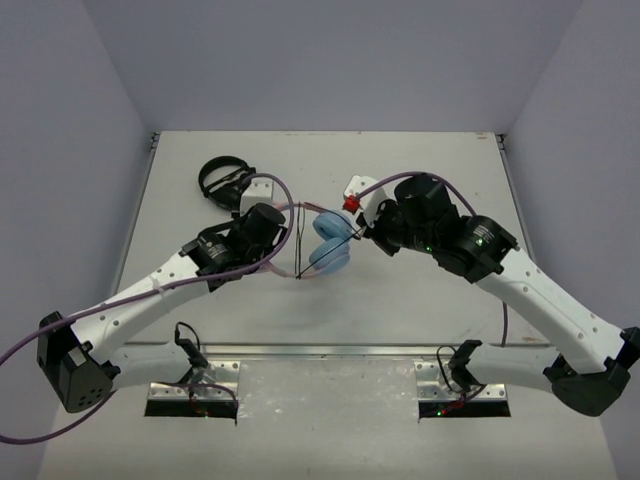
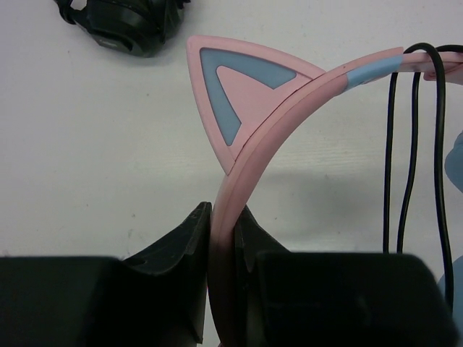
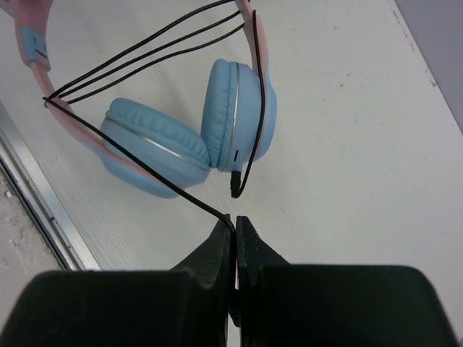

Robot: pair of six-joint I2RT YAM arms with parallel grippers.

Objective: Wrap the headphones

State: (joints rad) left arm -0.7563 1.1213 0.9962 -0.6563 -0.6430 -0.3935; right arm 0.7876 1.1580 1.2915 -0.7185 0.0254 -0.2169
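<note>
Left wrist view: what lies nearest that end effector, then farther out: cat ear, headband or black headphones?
1. Headband, gripped at bottom centre.
2. Cat ear, just up the band.
3. Black headphones, far top left.

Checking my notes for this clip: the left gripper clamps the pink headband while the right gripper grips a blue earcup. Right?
Not quite. The right gripper pinches the black cable, not an earcup, as the right wrist view shows; the left gripper does clamp the pink headband.
</note>
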